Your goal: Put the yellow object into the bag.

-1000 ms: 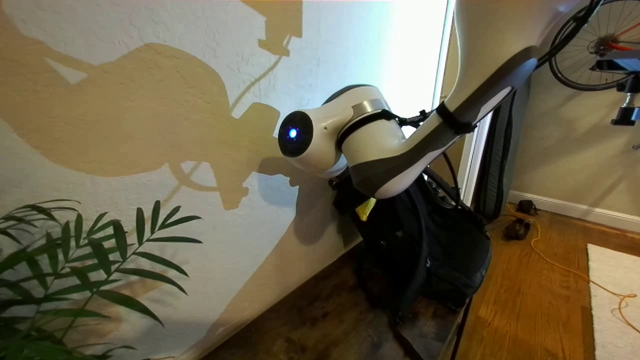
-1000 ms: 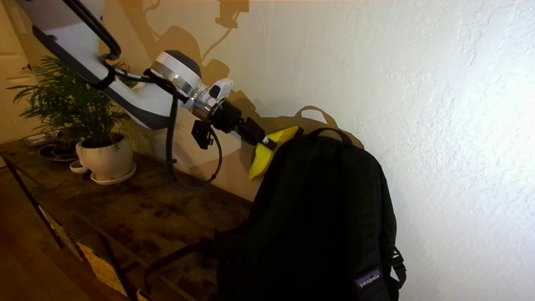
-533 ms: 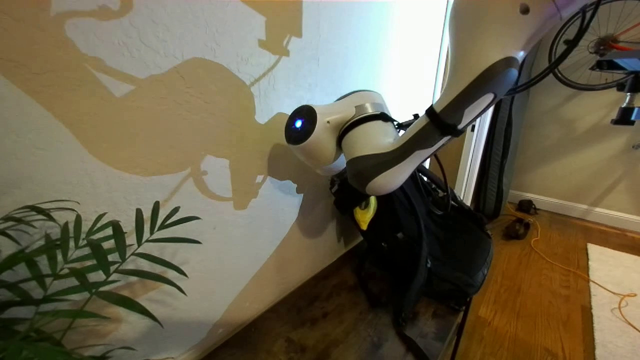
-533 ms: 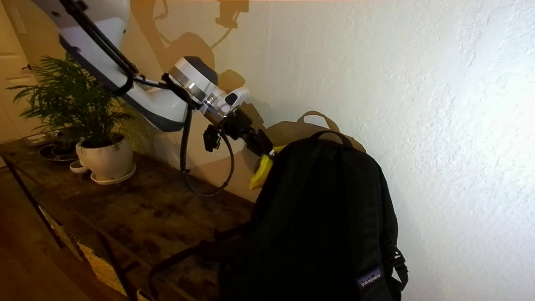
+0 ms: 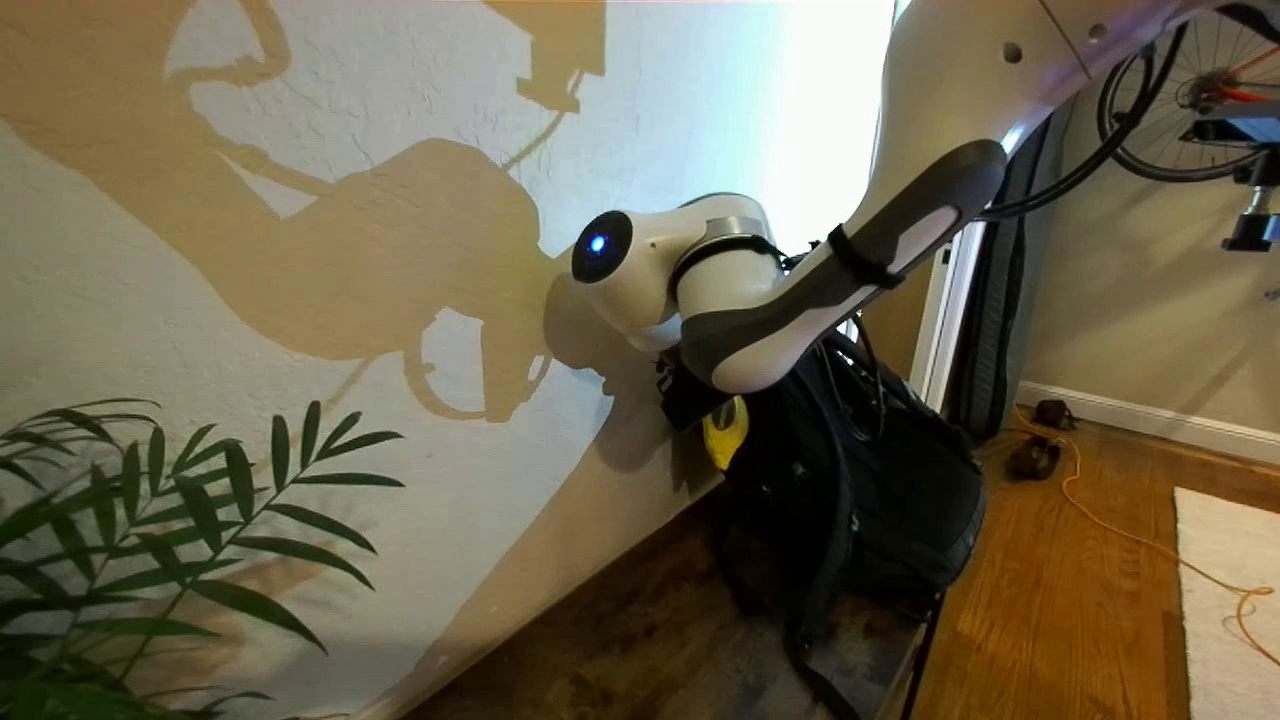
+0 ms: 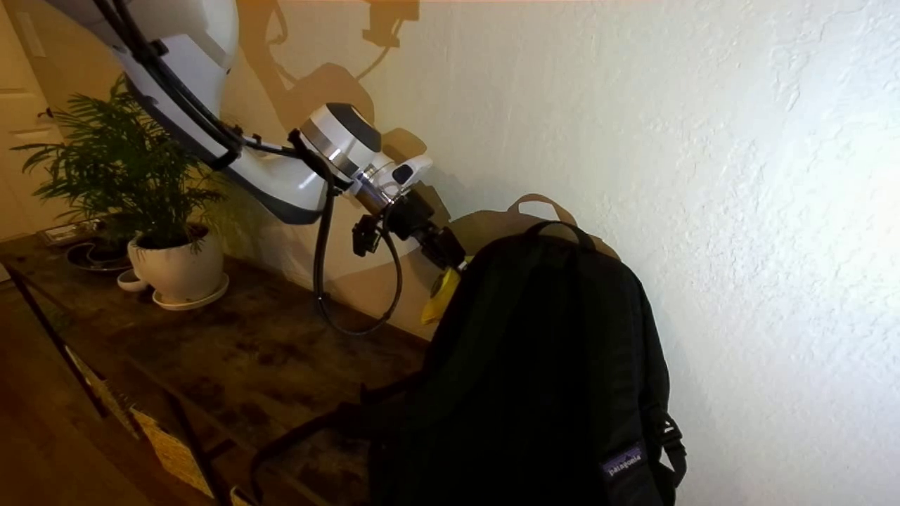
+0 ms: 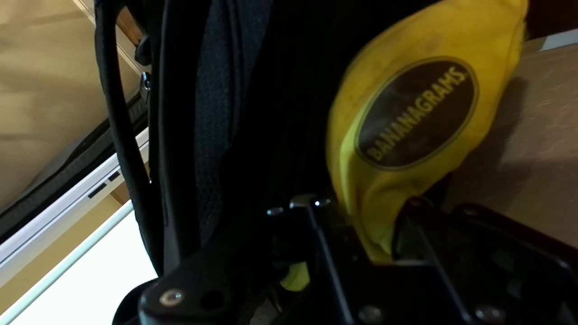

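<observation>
The yellow object is a banana-shaped cloth pouch with a dark oval "BANANAGRAMS" label (image 7: 417, 113). It also shows in both exterior views (image 5: 726, 432) (image 6: 440, 301). My gripper (image 7: 365, 212) is shut on one part of the pouch, with yellow cloth between the fingers. The gripper also shows in an exterior view (image 6: 458, 266), pointing down at the upper edge of the black backpack (image 6: 541, 351). The backpack also shows in an exterior view (image 5: 880, 490). The pouch hangs against the backpack's wall-facing side, partly hidden by it. The pouch is outside the opening.
The textured white wall (image 6: 738, 211) is close behind the gripper and backpack. The backpack stands on a dark wooden table (image 6: 232, 351). A potted plant (image 6: 176, 270) stands at its far end. Backpack straps (image 6: 302, 425) lie on the table. A cable loop (image 6: 358, 330) hangs from the arm.
The arm has moved down and toward the backpack, carrying the pouch with it. More of the pouch and the fingertips is now hidden behind the backpack's edge. The gripper has stayed shut on it.
</observation>
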### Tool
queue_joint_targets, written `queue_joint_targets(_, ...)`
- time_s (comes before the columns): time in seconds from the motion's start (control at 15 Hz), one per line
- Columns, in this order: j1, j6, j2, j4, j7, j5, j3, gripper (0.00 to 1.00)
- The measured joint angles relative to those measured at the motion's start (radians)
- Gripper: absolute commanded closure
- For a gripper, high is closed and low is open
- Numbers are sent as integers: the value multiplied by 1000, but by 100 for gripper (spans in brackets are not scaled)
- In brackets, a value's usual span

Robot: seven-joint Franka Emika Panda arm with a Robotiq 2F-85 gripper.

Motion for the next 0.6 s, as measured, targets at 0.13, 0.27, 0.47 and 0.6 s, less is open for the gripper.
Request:
queue_joint_targets(0.13,0,-1,0,11,5,16,-8,93)
queue_joint_targets(0.27,-1,-1,0,20,14,45,-17,49)
queue_joint_targets(0.47,-1,0,0,25,23,78,-27,31)
queue_joint_targets(0.6,-1,2,0,29,25,87,-32,18)
